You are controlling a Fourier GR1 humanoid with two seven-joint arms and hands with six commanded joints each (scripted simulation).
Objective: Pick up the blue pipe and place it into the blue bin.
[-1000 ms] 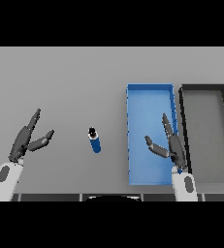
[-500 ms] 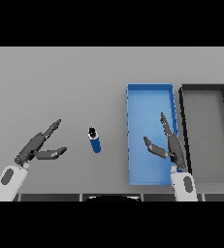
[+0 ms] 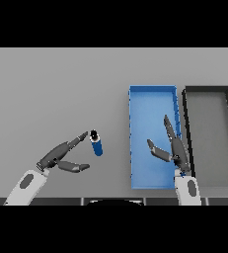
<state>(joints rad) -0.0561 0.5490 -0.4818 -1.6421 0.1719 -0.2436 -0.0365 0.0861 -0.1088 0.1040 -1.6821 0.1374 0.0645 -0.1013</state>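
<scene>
My left hand (image 3: 60, 157): it was low on the near left of the grey table (image 3: 56, 89), fingers straight and spread from the thumb, holding nothing; the longest fingertip reached up and to the right.

My right hand (image 3: 173, 148): it stood over the near end of the blue bin (image 3: 152, 92), fingers straight, thumb held out to the left, empty and idle.

Blue pipe (image 3: 96, 143): it lay on the table just beyond my left fingertips, up and to the right of the palm; I could not tell whether the tip touched it. Its long axis ran nearly away from me, dark end at the far side and leaning slightly left.

Nearer hand: the left, plainly; the right was well apart, with the bin's wall between.

Blue bin: to the right of the pipe, long side running away from me, nothing in it.

Dark bin (image 3: 208, 90): just beside the blue one, further right.

Coming move, as I judged it: the left hand needed to go forward and right, closing across the pipe's short width.
</scene>
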